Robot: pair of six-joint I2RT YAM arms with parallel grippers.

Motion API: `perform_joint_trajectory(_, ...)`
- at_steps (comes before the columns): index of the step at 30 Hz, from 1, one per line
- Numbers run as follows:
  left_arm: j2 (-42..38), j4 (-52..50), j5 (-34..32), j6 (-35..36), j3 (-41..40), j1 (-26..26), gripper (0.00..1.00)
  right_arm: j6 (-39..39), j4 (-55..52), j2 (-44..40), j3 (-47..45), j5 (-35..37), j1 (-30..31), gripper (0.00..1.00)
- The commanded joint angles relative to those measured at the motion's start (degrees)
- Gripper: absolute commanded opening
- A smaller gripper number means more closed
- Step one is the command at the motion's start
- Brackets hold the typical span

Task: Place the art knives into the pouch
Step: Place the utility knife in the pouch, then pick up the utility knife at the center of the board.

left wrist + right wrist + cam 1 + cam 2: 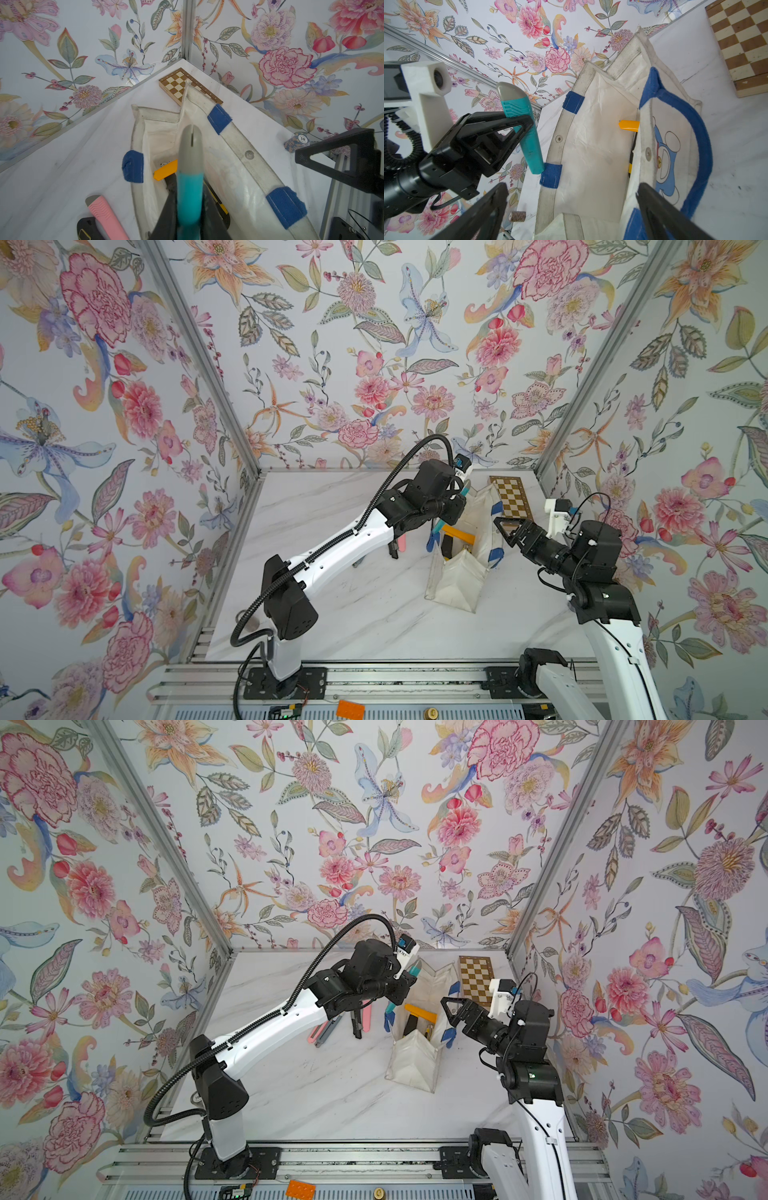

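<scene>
My left fingers clamp the teal art knife, tilted just beside the open pouch at its rim. My right fingers gape empty by its opposite side.

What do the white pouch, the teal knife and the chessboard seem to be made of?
The pouch looks like white cloth, probably canvas, matte; stitched seams and creases show it. The teal knife is likely moulded plastic, smooth, with ribbed grip lines. The chessboard looks like wood, with a slight sheen and a pale bare edge.
</scene>
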Motion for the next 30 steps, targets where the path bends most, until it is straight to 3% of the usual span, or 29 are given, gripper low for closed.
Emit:
perform_joint_trajectory(1, 2.7, 0.7, 3.5, -0.4, 4.1, -0.5, 0.0, 1.1, 1.7, -2.0, -0.2, -0.6, 0.4, 0.99)
perform_joint_trajectory(5, 6.0, -0.3, 4.4, -0.5, 7.0, -0.5, 0.0, 1.1, 1.6, -2.5, -1.3, -0.8, 0.3, 0.99)
perform_joint_trajectory(7, 7.1, -0.7, 4.9, -0.5, 7.8, -0.6, 0.09, 1.1, 1.6, -2.2, -1.4, -1.2, 0.2, 0.99)
perform_joint_trajectory(11, 7.7, 0.0, 4.5, 0.7, 7.8, -0.6, 0.67, -0.4, 0.1, -1.8, -0.6, -0.7, 0.2, 0.99)
perform_joint_trajectory(15, 7.6, -0.2, 0.7, 2.5, 7.9, 0.0, 0.96, -3.6, -5.8, -2.2, 1.8, 6.4, 0.2, 0.99)
perform_joint_trajectory(23, -1.1, 7.6, -3.4, 1.6, -3.4, 3.0, 0.99, -8.2, -10.5, -1.4, 3.3, 9.4, 0.3, 0.99)
perform_joint_trajectory(27, -7.5, 12.2, -13.4, 4.1, -11.3, 4.5, 0.99, -8.4, -11.8, -1.1, 3.4, 13.7, 0.2, 0.99)
perform_joint_trajectory(30, -10.7, 12.1, -17.1, 4.6, -14.9, 6.5, 0.99, -9.1, -14.0, 0.5, 5.8, 15.5, 0.2, 0.99)
